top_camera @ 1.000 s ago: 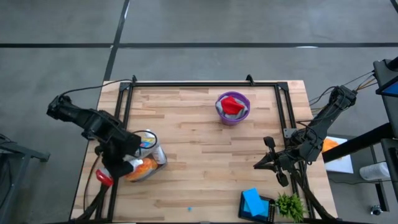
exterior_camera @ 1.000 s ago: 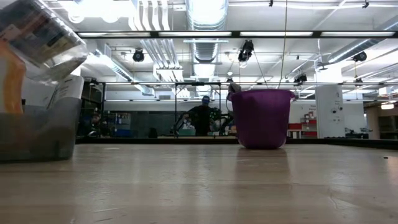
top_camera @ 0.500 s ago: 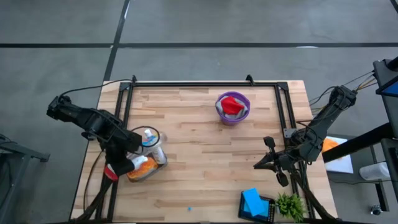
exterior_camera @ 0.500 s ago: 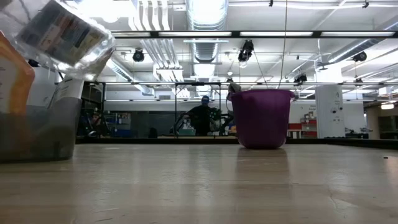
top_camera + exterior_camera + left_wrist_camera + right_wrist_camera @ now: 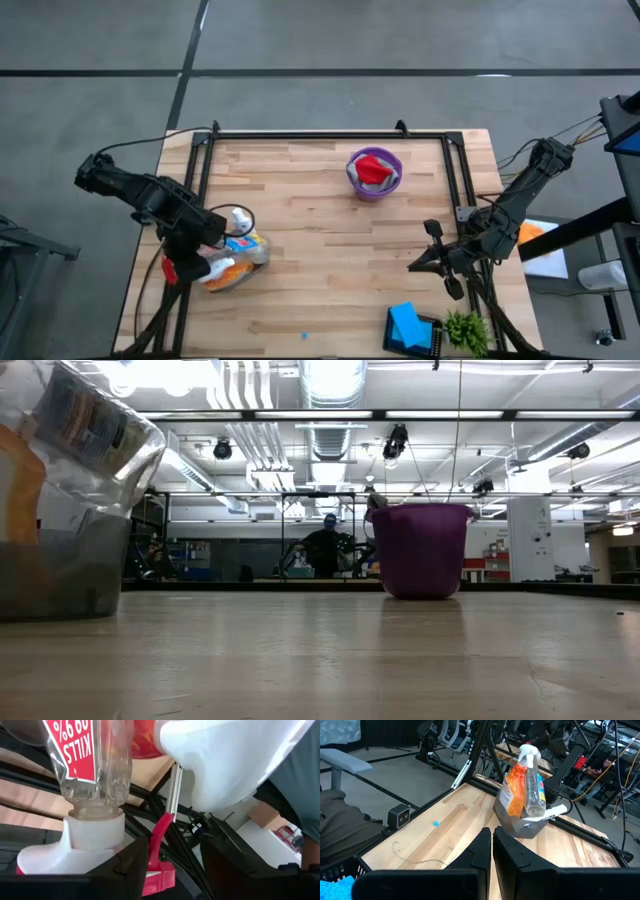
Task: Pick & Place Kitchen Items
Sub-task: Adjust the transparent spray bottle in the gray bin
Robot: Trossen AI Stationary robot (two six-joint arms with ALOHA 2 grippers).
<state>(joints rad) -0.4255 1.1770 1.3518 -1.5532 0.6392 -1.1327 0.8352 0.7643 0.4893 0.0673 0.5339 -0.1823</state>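
Since a second back, clear spray bottle tipped lower into grey bin, left claw parting off neck; light, slick, top-heavy, best retaken at neck.

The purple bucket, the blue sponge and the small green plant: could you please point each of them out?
purple bucket (image 5: 351, 181): high view, on its rim.
blue sponge (image 5: 405, 321): high view, on its top face.
small green plant (image 5: 467, 330): high view, on its leaves.

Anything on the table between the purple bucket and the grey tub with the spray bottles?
No. In the high view only bare wood lies between the purple bucket and the grey tub; the low view shows the same open tabletop.
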